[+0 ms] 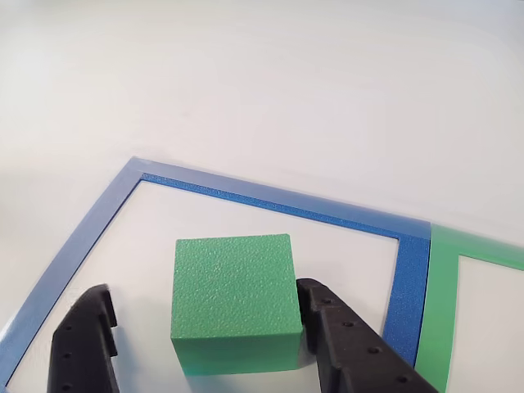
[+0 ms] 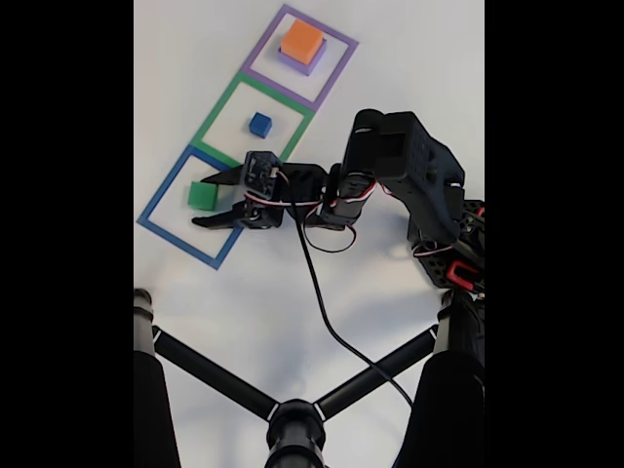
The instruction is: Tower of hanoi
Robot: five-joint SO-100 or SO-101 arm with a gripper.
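A green cube (image 1: 233, 299) sits inside the blue square outline (image 1: 270, 205) on the white table. In the other view my gripper (image 1: 203, 291) stands open around it. The left finger (image 1: 82, 344) is apart from the cube and the right finger (image 1: 344, 344) is right beside its side. In the fixed view the gripper (image 2: 205, 200) reaches the green cube (image 2: 202, 195) in the blue outline (image 2: 161, 229). A small blue cube (image 2: 259, 124) lies in the green outline (image 2: 219, 107). An orange cube (image 2: 302, 39) rests on a purple block (image 2: 310, 63) inside the purple outline (image 2: 336, 58).
The arm's body (image 2: 409, 166) lies to the right of the outlines, and a black cable (image 2: 322, 302) trails from it across the table. A black stand with spread legs (image 2: 292, 419) occupies the bottom of the fixed view.
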